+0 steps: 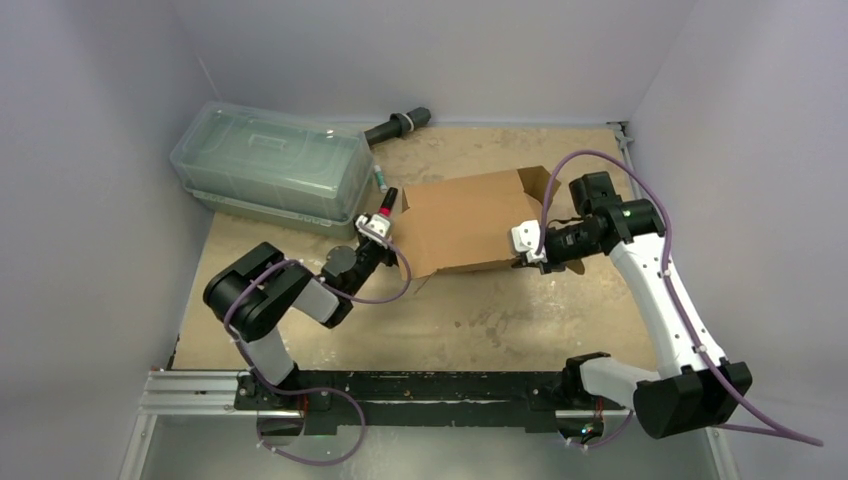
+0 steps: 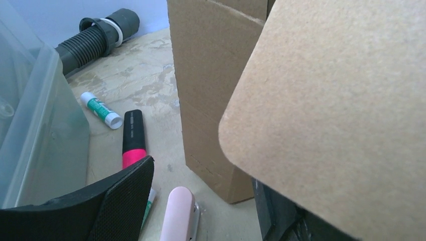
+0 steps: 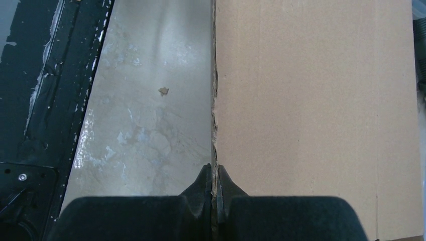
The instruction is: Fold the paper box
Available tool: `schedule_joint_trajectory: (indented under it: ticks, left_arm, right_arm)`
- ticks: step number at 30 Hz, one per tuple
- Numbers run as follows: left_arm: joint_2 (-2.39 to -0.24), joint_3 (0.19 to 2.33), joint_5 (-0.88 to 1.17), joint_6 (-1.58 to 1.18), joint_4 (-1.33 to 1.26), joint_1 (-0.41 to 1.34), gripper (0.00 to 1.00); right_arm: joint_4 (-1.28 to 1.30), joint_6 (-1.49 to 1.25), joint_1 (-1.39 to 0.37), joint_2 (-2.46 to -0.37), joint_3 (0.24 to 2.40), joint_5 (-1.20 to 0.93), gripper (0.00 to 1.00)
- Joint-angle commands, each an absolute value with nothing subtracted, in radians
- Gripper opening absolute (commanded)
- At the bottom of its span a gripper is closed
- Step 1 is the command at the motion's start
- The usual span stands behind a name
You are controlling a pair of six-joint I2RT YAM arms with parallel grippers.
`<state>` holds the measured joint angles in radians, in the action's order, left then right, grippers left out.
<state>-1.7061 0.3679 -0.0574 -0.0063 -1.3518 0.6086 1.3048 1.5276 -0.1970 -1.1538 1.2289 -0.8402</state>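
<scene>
The paper box [image 1: 465, 220] is a brown cardboard sheet partly raised in the middle of the table, with walls up and flaps loose. My right gripper [image 1: 518, 256] is at its right near corner, and in the right wrist view its fingertips [image 3: 216, 173] are shut on the thin edge of a cardboard panel [image 3: 316, 115]. My left gripper [image 1: 388, 240] is at the box's left end. Its jaws stand open [image 2: 201, 175]: the left pad [image 2: 118, 201] is bare, and a rounded flap [image 2: 331, 110] covers most of the right finger [image 2: 274, 213]. A box wall [image 2: 211, 90] stands just ahead.
A clear greenish lidded container [image 1: 270, 165] sits at the back left, close beside my left gripper. A black ribbed hose [image 2: 95, 37], a glue stick [image 2: 100, 109], a pink marker [image 2: 133, 138] and a pale pink stapler [image 2: 178, 216] lie between container and box.
</scene>
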Motion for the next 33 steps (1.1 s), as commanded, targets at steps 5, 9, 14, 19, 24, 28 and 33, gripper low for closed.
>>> schedule_joint_trajectory:
  ticks: [5, 9, 14, 19, 24, 28, 33]
  left_arm:
    - [-1.855, 0.357, -0.144, 0.076, -1.777, 0.609, 0.72]
    - [-1.862, 0.379, -0.162, 0.101, -1.778, 0.608, 0.75]
    - [-1.87, 0.411, -0.183, 0.126, -1.778, 0.609, 0.79]
    - [-1.883, 0.443, -0.125, 0.106, -1.778, 0.609, 0.79]
    - [-1.899, 0.479, -0.1, 0.112, -1.77, 0.609, 0.81]
    - [-1.911, 0.518, -0.126, 0.117, -1.751, 0.609, 0.81]
    - [-1.926, 0.581, -0.165, 0.114, -1.729, 0.609, 0.76]
  right_arm:
    - [1.365, 1.468, -0.199, -1.211, 1.338, -0.93, 0.0]
    - [1.386, 1.435, -0.199, -1.246, 1.382, -0.925, 0.0]
    - [1.387, 1.387, -0.199, -1.277, 1.425, -0.932, 0.0]
    - [1.389, 1.329, -0.199, -1.314, 1.457, -0.931, 0.0]
    - [1.389, 1.276, -0.199, -1.328, 1.488, -0.938, 0.0]
    - [1.389, 1.248, -0.199, -1.334, 1.499, -0.943, 0.0]
    - [1.39, 1.231, -0.201, -1.342, 1.501, -0.947, 0.0]
